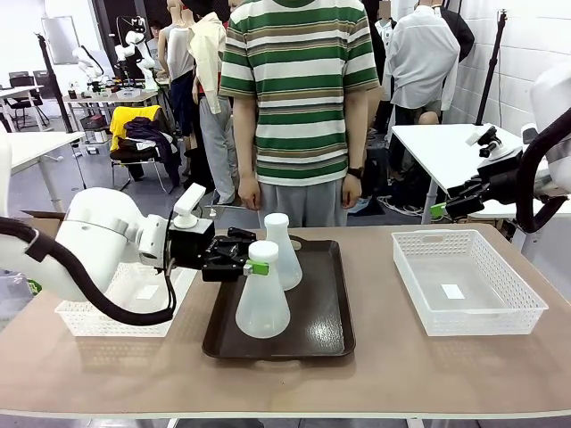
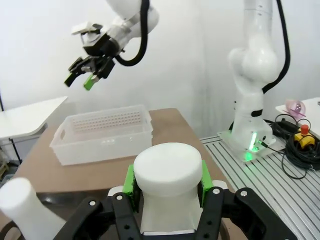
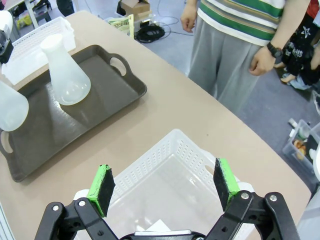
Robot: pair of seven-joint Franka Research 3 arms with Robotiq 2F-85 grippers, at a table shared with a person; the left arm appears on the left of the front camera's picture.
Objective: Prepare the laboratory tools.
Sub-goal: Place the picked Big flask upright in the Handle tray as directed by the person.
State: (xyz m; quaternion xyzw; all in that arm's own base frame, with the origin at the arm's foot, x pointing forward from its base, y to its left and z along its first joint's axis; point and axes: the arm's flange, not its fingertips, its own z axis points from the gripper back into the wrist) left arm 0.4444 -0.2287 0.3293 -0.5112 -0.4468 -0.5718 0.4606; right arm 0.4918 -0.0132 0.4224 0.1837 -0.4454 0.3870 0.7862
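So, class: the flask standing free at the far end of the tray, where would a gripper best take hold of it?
By the narrow neck of the far flask, coming in level from the side. It stands upright; its wide cone would slip. The left gripper holds the near flask that way.

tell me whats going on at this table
The left gripper is shut on the neck of the near flask, which hangs just over the dark tray. The far flask stands behind it on the same tray, untouched. The right gripper hangs open above the white basket on the robot's right. A person stands at the far side, hands down.
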